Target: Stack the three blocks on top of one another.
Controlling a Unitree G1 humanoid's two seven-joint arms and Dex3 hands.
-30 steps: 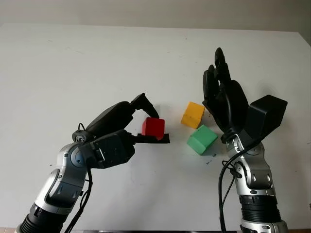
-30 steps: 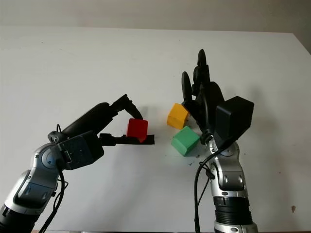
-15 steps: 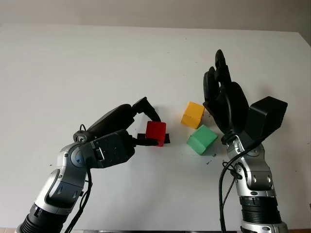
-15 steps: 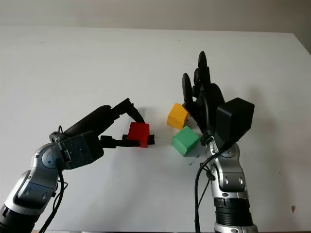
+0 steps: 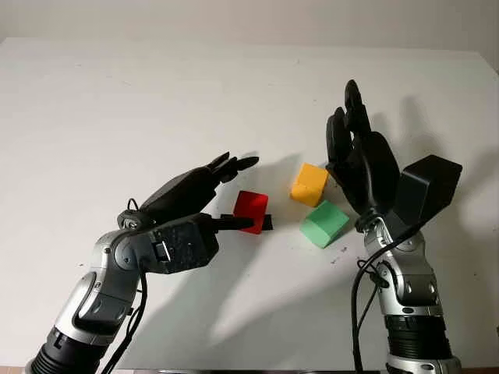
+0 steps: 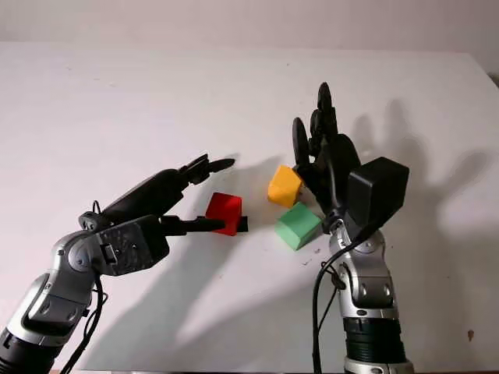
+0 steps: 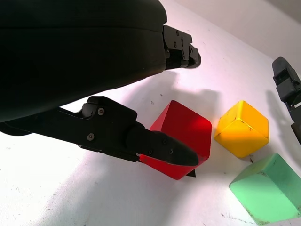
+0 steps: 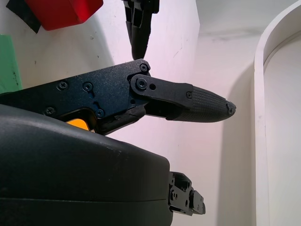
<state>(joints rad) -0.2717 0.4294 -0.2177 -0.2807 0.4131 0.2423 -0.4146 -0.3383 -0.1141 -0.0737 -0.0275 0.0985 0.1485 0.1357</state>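
Note:
A red block [image 5: 251, 209] sits on the white table [image 5: 117, 117], over a small black mark [image 5: 267, 222]. My left hand [image 5: 244, 189] is open around it. Its upper fingers [image 5: 234, 164] stretch out above the block, clear of it, and its thumb [image 7: 155, 146] lies along the block's near side. To the right are a yellow block [image 5: 309, 184] and, nearer me, a green block [image 5: 324, 224], close together. My right hand [image 5: 355, 144] is open and stands upright just right of those two blocks, holding nothing.
The table runs back to a pale wall at the far edge. Bare tabletop stretches to the left of the left arm and behind the blocks.
The left hand's upper fingers have lifted off the red block and straightened, letting it go. The block stays on the table. The right hand has not moved.

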